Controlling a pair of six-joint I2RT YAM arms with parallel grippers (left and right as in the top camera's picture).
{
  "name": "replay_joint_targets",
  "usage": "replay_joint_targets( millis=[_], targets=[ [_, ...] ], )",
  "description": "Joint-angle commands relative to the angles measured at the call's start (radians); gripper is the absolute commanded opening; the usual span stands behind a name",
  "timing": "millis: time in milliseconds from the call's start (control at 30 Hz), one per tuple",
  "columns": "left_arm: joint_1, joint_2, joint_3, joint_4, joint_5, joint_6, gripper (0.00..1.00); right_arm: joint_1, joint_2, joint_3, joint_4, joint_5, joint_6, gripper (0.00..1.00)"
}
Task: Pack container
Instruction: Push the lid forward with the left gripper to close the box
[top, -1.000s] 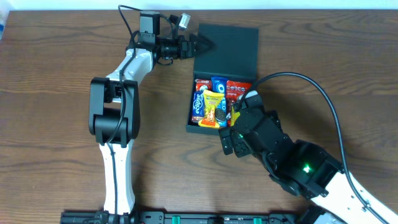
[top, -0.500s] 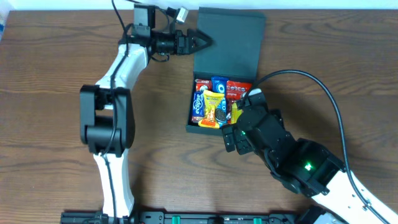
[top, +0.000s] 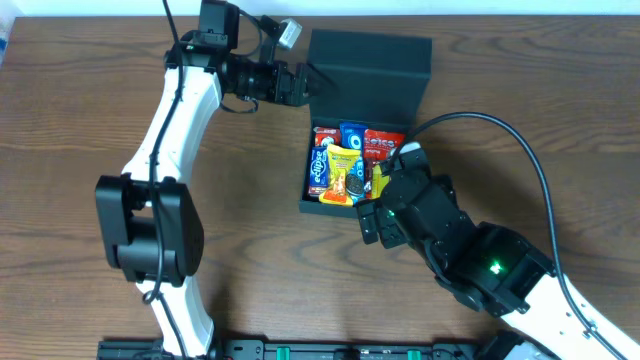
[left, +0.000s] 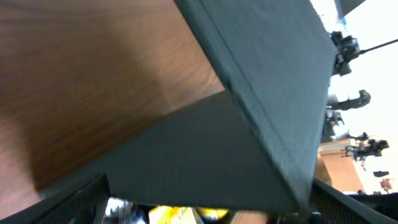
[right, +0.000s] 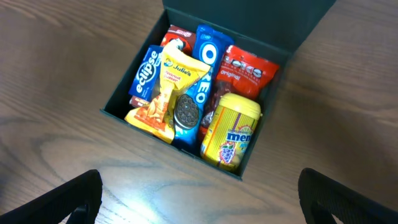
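Note:
The dark teal container (top: 325, 208) stands open at the table's middle, packed with snack packets: a blue Eclipse pack (right: 145, 73), a yellow Julie's packet (right: 168, 87), an Oreo pack (right: 202, 53), a red packet (right: 249, 68) and a yellow Mentos tub (right: 233, 130). Its flap lid (top: 370, 75) is tilted up off the table behind the box. My left gripper (top: 313, 80) is at the lid's left edge, fingers apart, and the lid (left: 205, 168) fills its view. My right gripper (top: 375, 212) is open and empty above the table, just in front of the box (right: 124, 81).
The brown wooden table (top: 80, 150) stretches to the left and front of the box. A black cable (top: 520, 150) loops from the right arm over the table's right side. The table's far edge lies right behind the lid.
My left arm has swung and its gripper has drawn slightly left and down along the lid's left edge; the lid has tilted up further. The right arm and snacks have not moved.

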Motion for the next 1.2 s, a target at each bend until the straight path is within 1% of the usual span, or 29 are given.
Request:
replay_joint_targets(
  millis=[0, 167, 367, 500, 667, 767, 1000, 1167],
  targets=[
    [-0.004, -0.067, 0.013, -0.063, -0.064, 0.098, 0.96, -0.006, -0.004, -0.002, -0.001, 0.014, 0.016, 0.99],
    [-0.011, -0.127, 0.013, -0.151, -0.116, 0.110, 0.96, -0.006, -0.005, -0.002, 0.008, 0.012, 0.016, 0.99],
    [-0.013, -0.210, 0.013, -0.278, -0.155, 0.123, 0.96, -0.006, -0.006, 0.000, 0.079, -0.101, 0.011, 0.99],
    [-0.013, -0.268, 0.013, -0.330, -0.175, 0.138, 0.96, -0.006, -0.017, 0.000, 0.109, -0.130, 0.011, 0.99],
    [-0.013, -0.331, 0.013, -0.373, -0.304, 0.106, 0.96, -0.005, -0.024, 0.000, 0.111, -0.129, 0.011, 0.99],
    [-0.013, -0.360, 0.013, -0.433, -0.376, 0.101, 0.96, -0.006, -0.015, 0.000, 0.108, -0.124, 0.011, 0.99],
    [-0.014, -0.422, 0.005, -0.568, -0.553, 0.096, 0.96, -0.009, 0.054, 0.000, 0.069, -0.004, 0.011, 0.99],
    [-0.015, -0.500, -0.077, -0.547, -0.654, 0.021, 0.96, -0.053, 0.114, 0.000, 0.073, 0.018, 0.012, 0.99]
  ],
)
